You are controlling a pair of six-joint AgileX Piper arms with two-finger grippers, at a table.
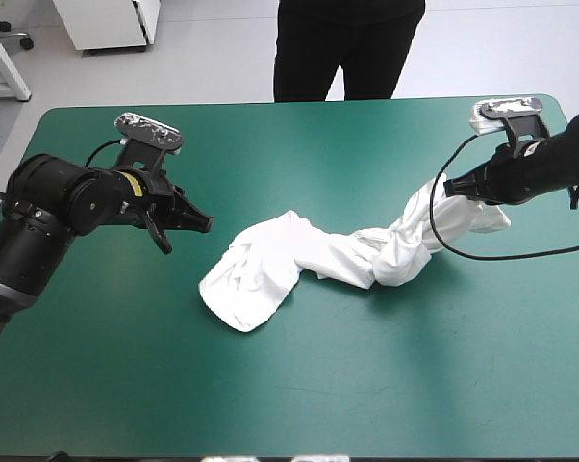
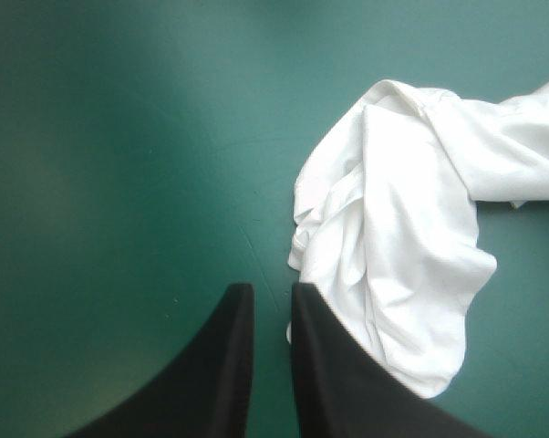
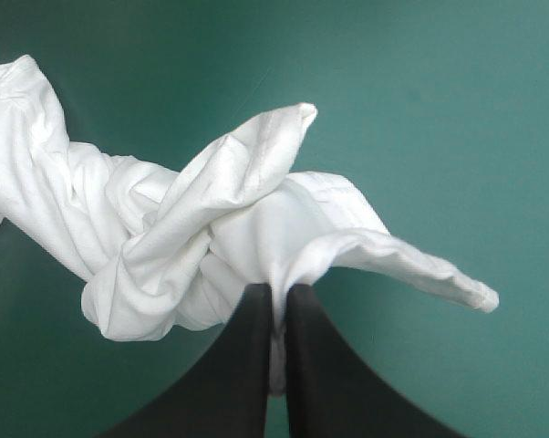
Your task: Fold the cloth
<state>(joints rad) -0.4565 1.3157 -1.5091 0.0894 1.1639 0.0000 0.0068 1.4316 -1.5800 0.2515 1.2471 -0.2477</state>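
Note:
The white T-shirt (image 1: 270, 265) lies twisted like a rope across the middle of the teal-green table, its wider crumpled end toward the left. My right gripper (image 1: 445, 185) holds its right end well above the cover. In the right wrist view this gripper (image 3: 279, 297) is shut on a pinched fold of the T-shirt (image 3: 165, 219), which bunches ahead of it. My left gripper (image 1: 205, 223) hovers just left of the wide end, partly open and holding nothing. In the left wrist view that gripper (image 2: 273, 297) points at bare cover, with the T-shirt (image 2: 402, 210) beside one finger.
The teal-green cover (image 1: 299, 395) stretches wide between the T-shirt and the table's near edge. The table's right edge lies close behind the right arm.

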